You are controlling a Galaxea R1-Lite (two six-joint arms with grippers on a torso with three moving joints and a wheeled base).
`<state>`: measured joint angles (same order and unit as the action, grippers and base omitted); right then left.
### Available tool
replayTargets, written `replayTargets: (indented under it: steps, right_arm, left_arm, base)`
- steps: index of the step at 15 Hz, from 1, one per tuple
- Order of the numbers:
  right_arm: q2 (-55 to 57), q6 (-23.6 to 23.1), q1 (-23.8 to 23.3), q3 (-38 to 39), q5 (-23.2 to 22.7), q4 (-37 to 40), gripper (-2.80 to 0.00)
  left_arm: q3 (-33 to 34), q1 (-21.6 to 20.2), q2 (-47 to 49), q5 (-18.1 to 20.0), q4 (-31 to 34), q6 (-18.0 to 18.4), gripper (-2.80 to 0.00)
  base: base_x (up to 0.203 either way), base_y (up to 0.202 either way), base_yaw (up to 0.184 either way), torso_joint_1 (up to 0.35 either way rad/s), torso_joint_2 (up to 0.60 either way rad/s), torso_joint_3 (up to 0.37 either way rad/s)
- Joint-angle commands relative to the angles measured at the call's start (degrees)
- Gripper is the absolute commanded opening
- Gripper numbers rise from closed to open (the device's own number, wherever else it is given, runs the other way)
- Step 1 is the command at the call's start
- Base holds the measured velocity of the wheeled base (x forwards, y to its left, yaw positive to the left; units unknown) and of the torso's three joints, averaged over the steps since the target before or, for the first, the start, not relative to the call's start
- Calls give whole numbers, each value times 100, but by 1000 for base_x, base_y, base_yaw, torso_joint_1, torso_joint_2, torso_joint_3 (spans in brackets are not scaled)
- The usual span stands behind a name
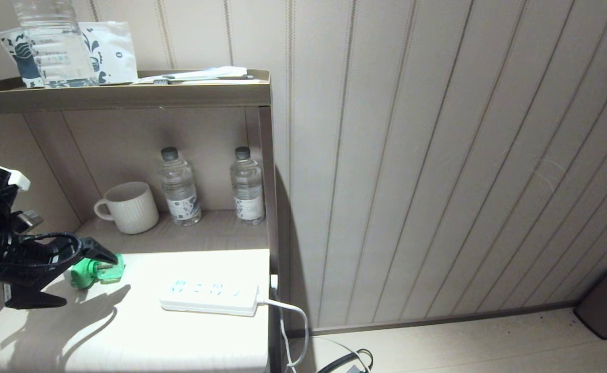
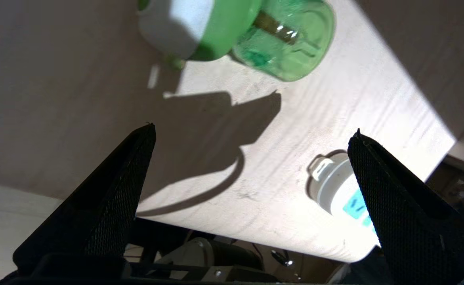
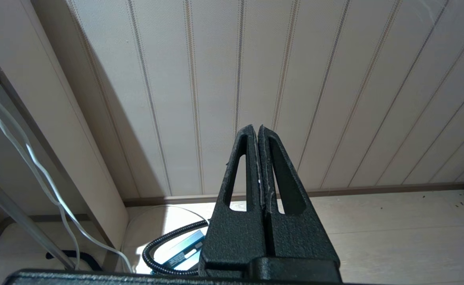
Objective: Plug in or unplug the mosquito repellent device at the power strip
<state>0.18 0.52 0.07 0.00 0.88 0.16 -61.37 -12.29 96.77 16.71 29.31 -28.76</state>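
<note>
Reaching for the unplugged repellent

The left gripper [image 1: 67, 277] hangs spread wide beside the mosquito repellent device [image 1: 97, 270], which lies on its side on the tabletop [image 1: 127, 331], apart from the power strip [image 1: 209, 297]; next it must straddle and pinch it

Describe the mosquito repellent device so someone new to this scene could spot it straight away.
Find the pale table top under the shelf. Left of the white power strip, beside the open left gripper, lies the mosquito repellent device on its side. It is the only green thing there, unlike the clear water bottles behind.
</note>
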Motion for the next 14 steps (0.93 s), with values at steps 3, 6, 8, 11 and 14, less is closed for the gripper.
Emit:
replayTargets:
  steps: [3, 6, 8, 11, 14]
  right_arm:
    - [-1, 0, 1, 0, 0, 1, -280]
    - [-1, 0, 1, 0, 0, 1, -280]
    - [-1, 0, 1, 0, 0, 1, -280]
    - [-1, 0, 1, 0, 0, 1, -280]
    - [-1, 0, 1, 0, 0, 1, -280]
  left_arm:
    - [-394, 6, 275, 59, -232, -413, 0]
    - [-510, 1, 498, -72, -664, -498, 0]
    - [-516, 4, 604, -122, -834, -490, 0]
    - [-564, -2, 735, -133, -998, -476, 0]
    - [-665, 5, 947, -316, -1100, -438, 0]
  base:
    - [0, 0, 0, 0, 0, 0]
    - [0, 0, 0, 0, 0, 0]
    - [0, 0, 0, 0, 0, 0]
    - [0, 0, 0, 0, 0, 0]
    - [0, 0, 0, 0, 0, 0]
